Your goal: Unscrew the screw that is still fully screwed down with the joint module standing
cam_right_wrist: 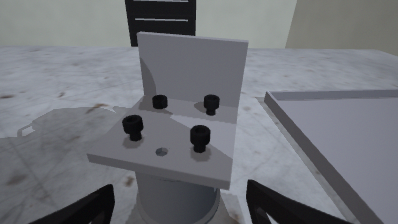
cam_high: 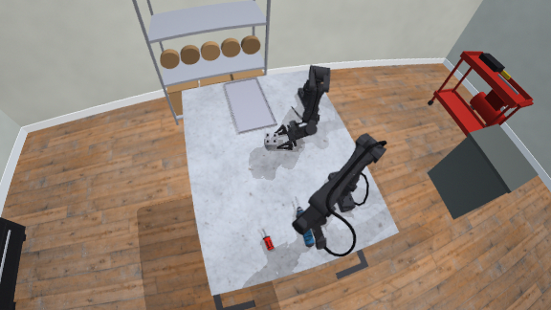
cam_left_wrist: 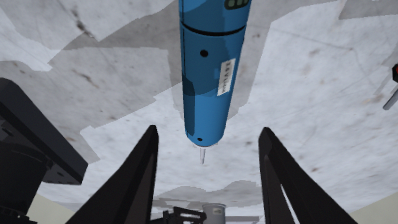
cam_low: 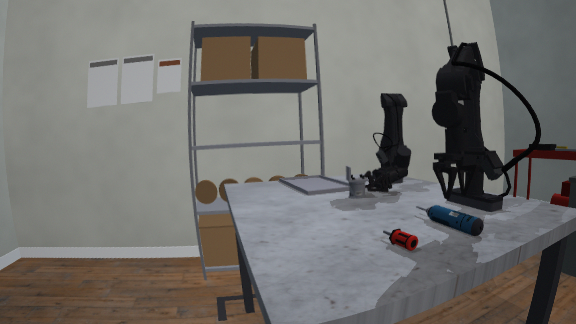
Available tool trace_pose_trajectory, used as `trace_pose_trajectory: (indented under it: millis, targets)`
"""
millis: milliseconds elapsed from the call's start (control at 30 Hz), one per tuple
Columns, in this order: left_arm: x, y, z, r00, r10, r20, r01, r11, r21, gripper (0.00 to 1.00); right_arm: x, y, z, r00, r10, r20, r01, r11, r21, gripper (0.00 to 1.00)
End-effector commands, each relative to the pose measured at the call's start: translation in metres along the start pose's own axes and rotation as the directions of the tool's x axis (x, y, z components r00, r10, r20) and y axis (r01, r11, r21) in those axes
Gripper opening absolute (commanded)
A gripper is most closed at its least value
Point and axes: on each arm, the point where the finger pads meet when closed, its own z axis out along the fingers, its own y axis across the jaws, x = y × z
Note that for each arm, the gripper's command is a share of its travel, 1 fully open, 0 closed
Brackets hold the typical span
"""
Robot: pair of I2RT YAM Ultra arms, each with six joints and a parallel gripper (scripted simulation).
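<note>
The joint module (cam_high: 273, 146) (cam_low: 357, 188) (cam_right_wrist: 176, 202) stands upright on the table, a grey cylinder with an L-shaped grey bracket (cam_right_wrist: 192, 65) on top. Black screws (cam_right_wrist: 199, 137) stand in the bracket's flat plate; the back left one (cam_right_wrist: 159, 101) looks lowest. My right gripper (cam_high: 283, 138) (cam_low: 372, 181) (cam_right_wrist: 182, 190) is open, with a finger on each side of the cylinder. The blue electric screwdriver (cam_high: 309, 237) (cam_low: 455, 218) (cam_left_wrist: 210, 65) lies flat on the table. My left gripper (cam_high: 308, 229) (cam_low: 465, 187) (cam_left_wrist: 209, 131) is open and hangs just above it, astride its barrel.
A short red-handled tool (cam_high: 268, 241) (cam_low: 403, 239) lies beside the blue screwdriver. A flat grey tray (cam_high: 249, 105) (cam_low: 315, 184) (cam_right_wrist: 340, 130) lies next to the joint module. A metal shelf rack (cam_high: 206, 43) (cam_low: 252, 145) stands behind the table.
</note>
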Motion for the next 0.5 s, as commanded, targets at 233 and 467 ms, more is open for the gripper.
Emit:
trace_pose_trajectory:
  millis: [233, 467]
  targets:
    - [-0.005, -0.011, -0.011, 0.999, 0.005, 0.038, -0.007, 0.999, 0.04, 0.65, -0.003, 0.006, 0.017, 1.0, 0.014, 0.008, -0.014, 1.0, -0.005, 0.86]
    - [-0.005, -0.011, -0.011, 0.999, 0.005, 0.038, -0.007, 0.999, 0.04, 0.65, -0.003, 0.002, 0.014, 1.0, 0.005, 0.006, -0.005, 1.0, -0.004, 0.86]
